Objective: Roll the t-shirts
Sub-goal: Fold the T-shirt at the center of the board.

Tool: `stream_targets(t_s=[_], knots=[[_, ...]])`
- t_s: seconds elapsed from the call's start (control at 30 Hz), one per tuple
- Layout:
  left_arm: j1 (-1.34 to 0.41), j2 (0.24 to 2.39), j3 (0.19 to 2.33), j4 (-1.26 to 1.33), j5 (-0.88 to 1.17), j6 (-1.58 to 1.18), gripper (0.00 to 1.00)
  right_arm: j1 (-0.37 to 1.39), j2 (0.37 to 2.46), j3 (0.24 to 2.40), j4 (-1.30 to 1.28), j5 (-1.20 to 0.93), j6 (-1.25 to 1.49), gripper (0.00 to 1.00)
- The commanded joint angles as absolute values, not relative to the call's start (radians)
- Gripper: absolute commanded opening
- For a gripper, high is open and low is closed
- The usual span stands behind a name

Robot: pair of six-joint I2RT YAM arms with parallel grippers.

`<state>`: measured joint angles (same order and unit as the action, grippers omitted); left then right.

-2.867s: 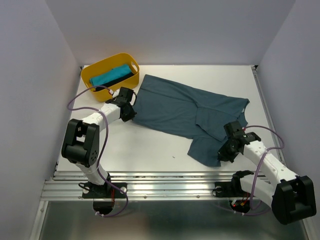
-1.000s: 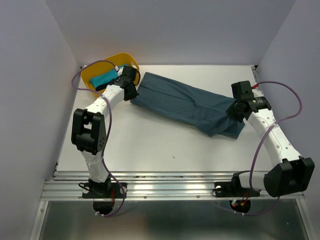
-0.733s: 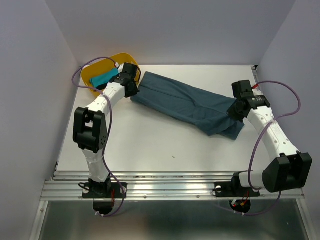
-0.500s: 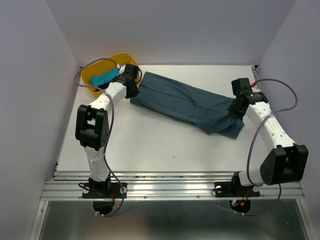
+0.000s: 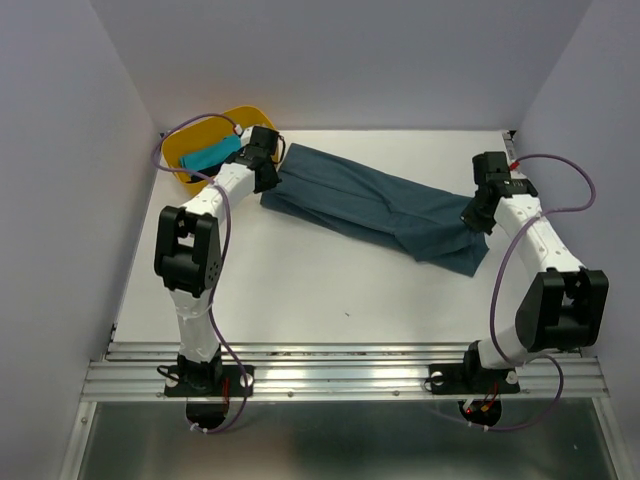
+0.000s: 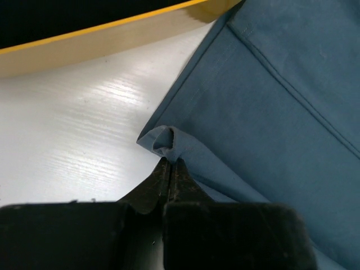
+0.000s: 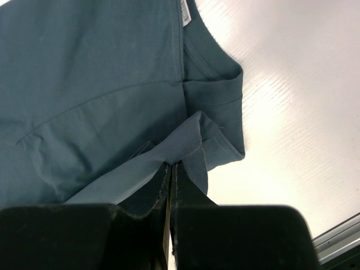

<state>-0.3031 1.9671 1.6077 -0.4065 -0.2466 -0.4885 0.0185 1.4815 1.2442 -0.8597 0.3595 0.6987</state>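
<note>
The left hand is pressed fully shut, its 2 black fingers meeting on a small puckered corner of the slate-blue t-shirt. That corner is pinched up into a little loop just above the white tabletop. Beyond it the stitched hem runs away along the cloth's edge. Close behind the pinched corner stands the wall of the yellow tub. I cannot tell whether cloth and tub touch.

The right hand is likewise clamped tight, and it grips a raised fold of the same t-shirt. Just past this fold lies the neck opening with its doubled band. A small white label shows farther along inside it. The bare tabletop lies to the right of the cloth.

From above, the 2 hands hold opposite ends of the garment. It lies as a long, narrow, layered band slanting across the far half of the tabletop, from the tub at the far left down to the right side. Its right end is wider and lumpier than the left. The tub sits in the far-left corner with a bright turquoise t-shirt inside it. A purple cable loops along each arm.
</note>
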Motion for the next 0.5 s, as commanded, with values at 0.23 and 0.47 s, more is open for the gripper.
stream_targets(t_s=[0.23, 0.47], knots=[[-0.296, 2.04, 1.712, -0.336, -0.261, -0.454, 0.0, -0.017, 1.555, 1.316, -0.77, 0.357, 0.638, 0.01], [-0.299, 2.086, 1.761, -0.344, -0.262, -0.448, 0.0, -0.037, 1.6, 1.31, -0.75, 0.354, 0.624, 0.01]])
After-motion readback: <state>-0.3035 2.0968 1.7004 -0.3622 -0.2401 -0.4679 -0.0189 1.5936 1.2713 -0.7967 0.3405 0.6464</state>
